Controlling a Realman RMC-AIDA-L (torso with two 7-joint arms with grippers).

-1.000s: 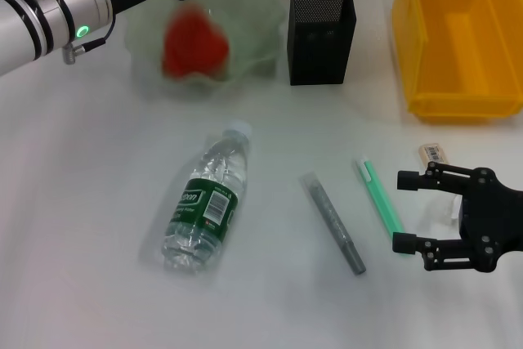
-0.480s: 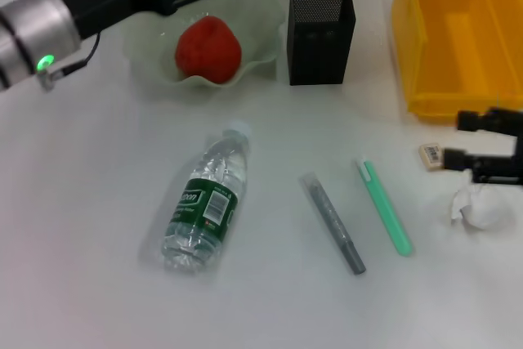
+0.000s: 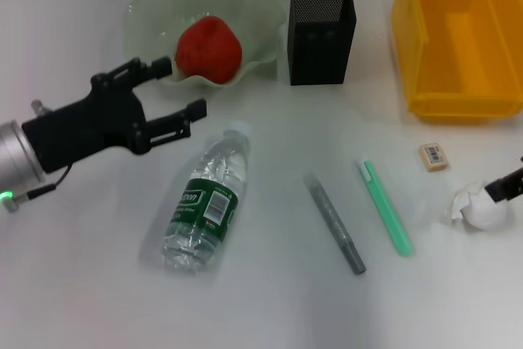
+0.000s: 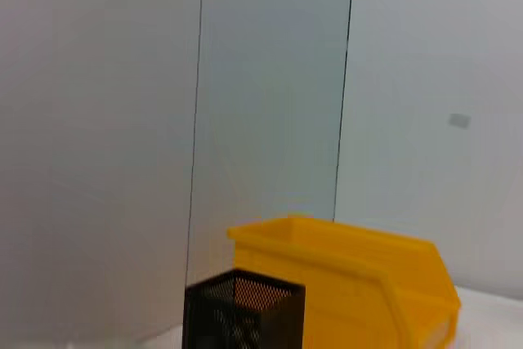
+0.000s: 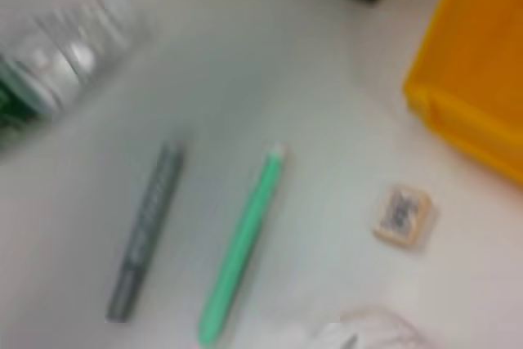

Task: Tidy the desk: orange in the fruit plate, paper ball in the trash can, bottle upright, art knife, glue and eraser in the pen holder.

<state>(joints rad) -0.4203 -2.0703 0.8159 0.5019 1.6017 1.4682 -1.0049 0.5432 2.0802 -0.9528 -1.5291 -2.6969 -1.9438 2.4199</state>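
A red-orange fruit [image 3: 208, 48] lies in the pale green fruit plate [image 3: 147, 6]. A clear bottle [image 3: 204, 202] with a green label lies on its side. A grey glue stick [image 3: 333, 222], a green art knife [image 3: 384, 206] and an eraser [image 3: 433, 156] lie on the table to its right. A white paper ball [image 3: 478, 208] sits at the right edge. My left gripper [image 3: 186, 86] is open and empty, between the plate and the bottle's cap. Only a black tip of my right gripper [image 3: 508, 186] shows, beside the paper ball. The right wrist view shows the knife [image 5: 243, 243], glue [image 5: 145, 230] and eraser [image 5: 400, 214].
A black mesh pen holder [image 3: 321, 30] stands at the back, right of the plate. A yellow bin [image 3: 458, 30] stands at the back right. Both also show in the left wrist view, the holder [image 4: 243, 312] and the bin [image 4: 351, 284].
My left gripper has drawn back from above the plate to the table left of the bottle's cap. My right gripper has moved right, almost out of view. The fruit rests in the plate.
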